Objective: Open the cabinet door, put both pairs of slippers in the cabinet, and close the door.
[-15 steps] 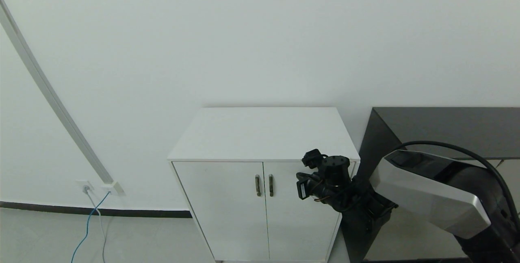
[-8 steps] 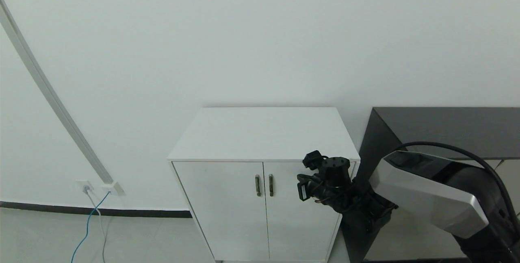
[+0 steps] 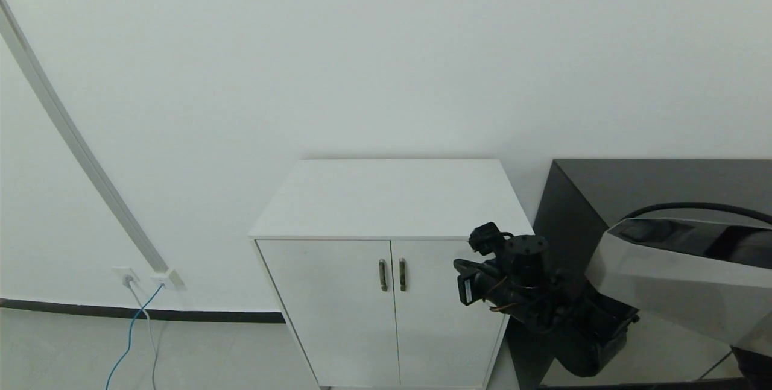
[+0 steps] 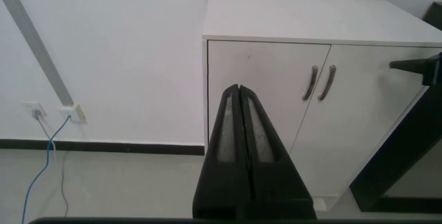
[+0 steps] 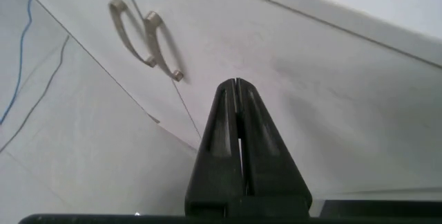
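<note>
The white cabinet (image 3: pixel 386 200) stands against the wall with both doors shut. Two metal handles (image 3: pixel 392 274) meet at the middle seam. My right gripper (image 5: pixel 237 86) is shut with nothing in it. It hangs in front of the right door (image 5: pixel 311 79), beside the handles (image 5: pixel 148 41). In the head view the right arm's wrist (image 3: pixel 512 281) is by the cabinet's right edge. My left gripper (image 4: pixel 239 91) is shut and empty, held back from the left door (image 4: pixel 255 79). The right gripper's tip (image 4: pixel 414 65) shows in the left wrist view near the right door.
A dark low unit (image 3: pixel 663 188) adjoins the cabinet on the right. A wall socket (image 3: pixel 126 275) with a blue cable (image 3: pixel 129 333) sits low on the left wall, under a slanted cable duct (image 3: pixel 72 137). Bare floor (image 3: pixel 211 354) lies left of the cabinet.
The right arm has drawn back to the right and slightly up, away from the handles. The cabinet doors have stayed shut.
</note>
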